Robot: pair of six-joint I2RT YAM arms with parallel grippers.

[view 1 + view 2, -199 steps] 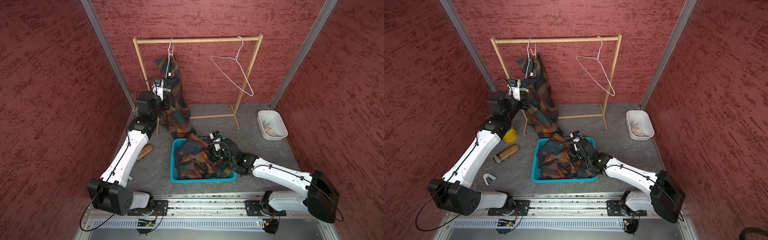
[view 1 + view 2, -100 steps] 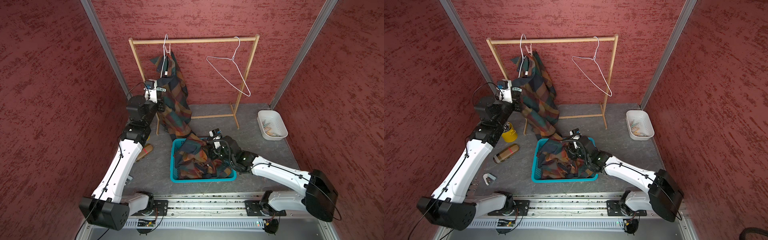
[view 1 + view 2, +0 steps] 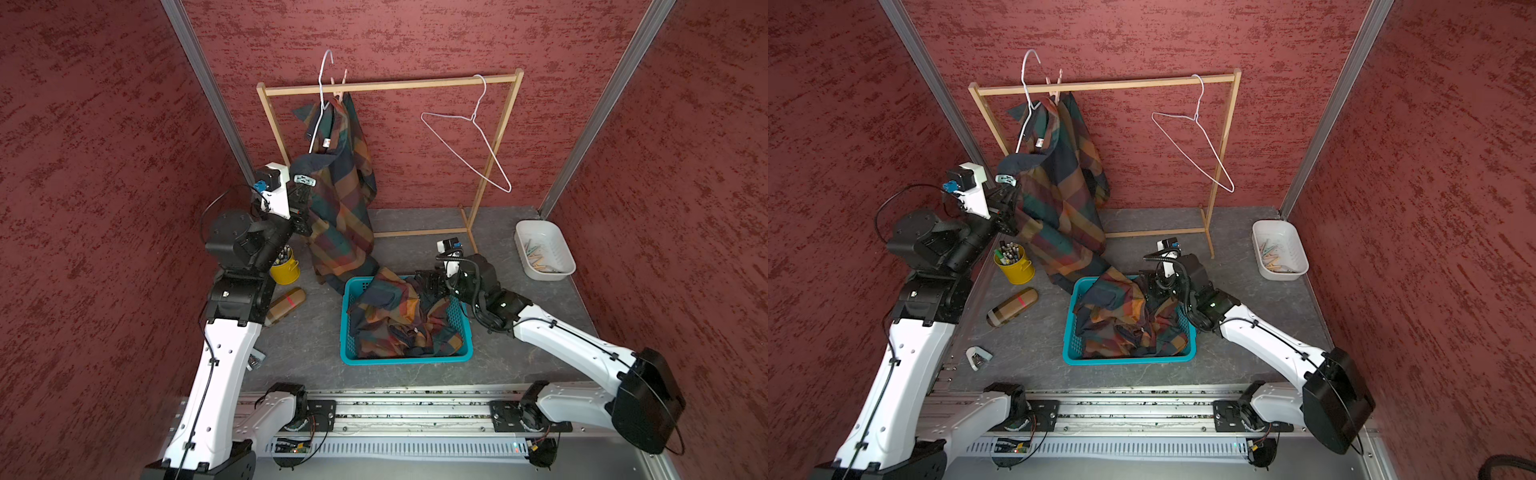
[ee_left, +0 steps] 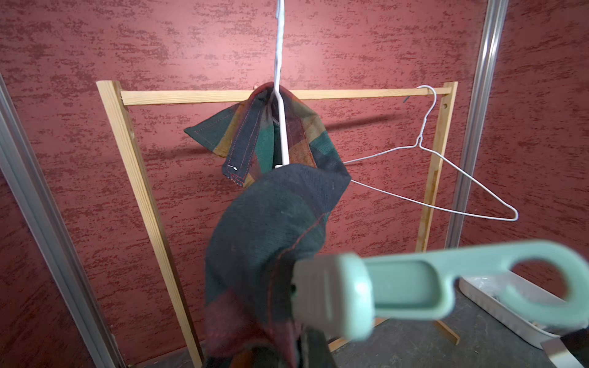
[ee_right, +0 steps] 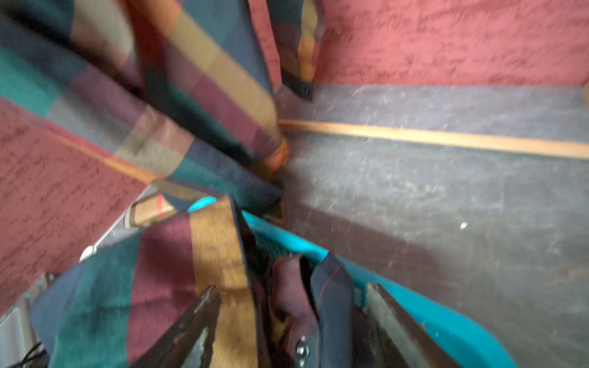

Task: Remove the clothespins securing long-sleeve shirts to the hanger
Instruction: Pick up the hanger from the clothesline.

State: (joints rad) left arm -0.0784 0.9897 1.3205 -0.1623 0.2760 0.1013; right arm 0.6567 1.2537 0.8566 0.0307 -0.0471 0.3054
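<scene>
Woven cloth shirt (image 3: 345,199), wooden rack (image 3: 395,85), plastic basket (image 3: 407,359)

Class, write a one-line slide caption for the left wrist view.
Blurred pale mint plastic clothespin touching a dark plaid long-sleeve shirt on a white wire hanger, light wooden clothes rack behind.

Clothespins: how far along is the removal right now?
Done: one shirt lies in the basket, a hanger bare, loose clothespins in the tray. In hand: left end effector shut on the hanging shirt's cloth beside the mint clothespin. Left: that one and a pink clothespin by the rail.
</scene>
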